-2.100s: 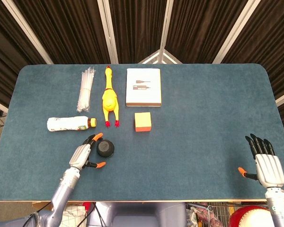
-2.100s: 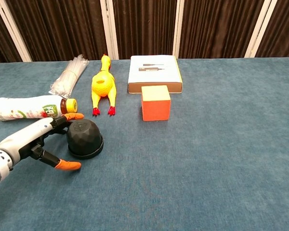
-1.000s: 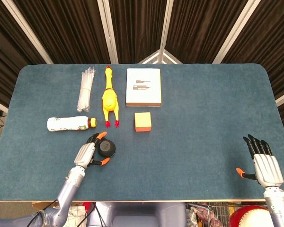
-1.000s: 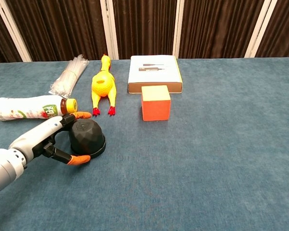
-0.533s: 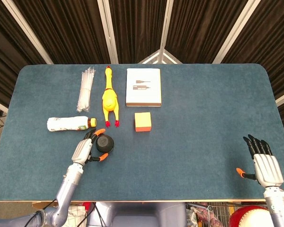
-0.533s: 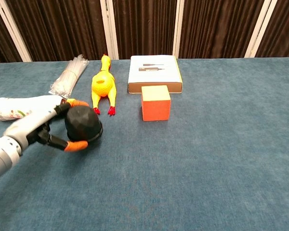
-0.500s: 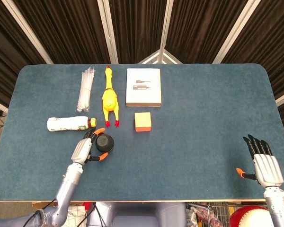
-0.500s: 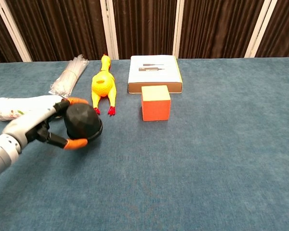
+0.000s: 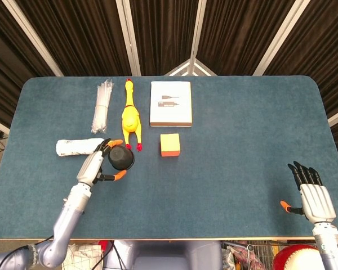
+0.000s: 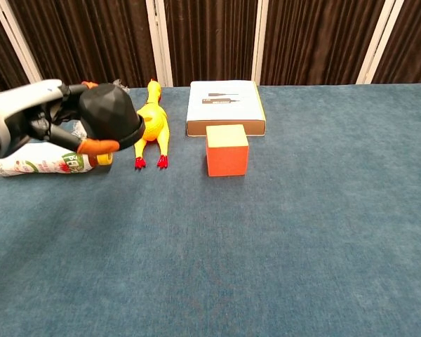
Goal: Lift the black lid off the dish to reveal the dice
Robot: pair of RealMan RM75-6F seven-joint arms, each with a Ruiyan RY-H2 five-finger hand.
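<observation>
Left hand [image 10: 38, 116] grips the black lid [image 10: 111, 116], thumb on the near side, fingers on the far side, lid raised clear of the table [image 10: 266, 239] in front of the bottle [image 10: 45, 160] and rubber chicken [image 10: 149, 125]. No dish or dice visible on the cloth below, in either view, so can't confirm the reveal; lifting still under way, lid not yet set down. Right hand [image 9: 317, 198] idle near the table's front edge, fingers spread, empty

lid [image 10: 111, 115]: black, faceted
chicken [image 9: 130, 117]: yellow, red feet
cube [image 10: 226, 149]: orange
table [image 10: 302, 225]: blue
box [image 9: 170, 103]: white
fingertips [image 10: 97, 146]: orange
</observation>
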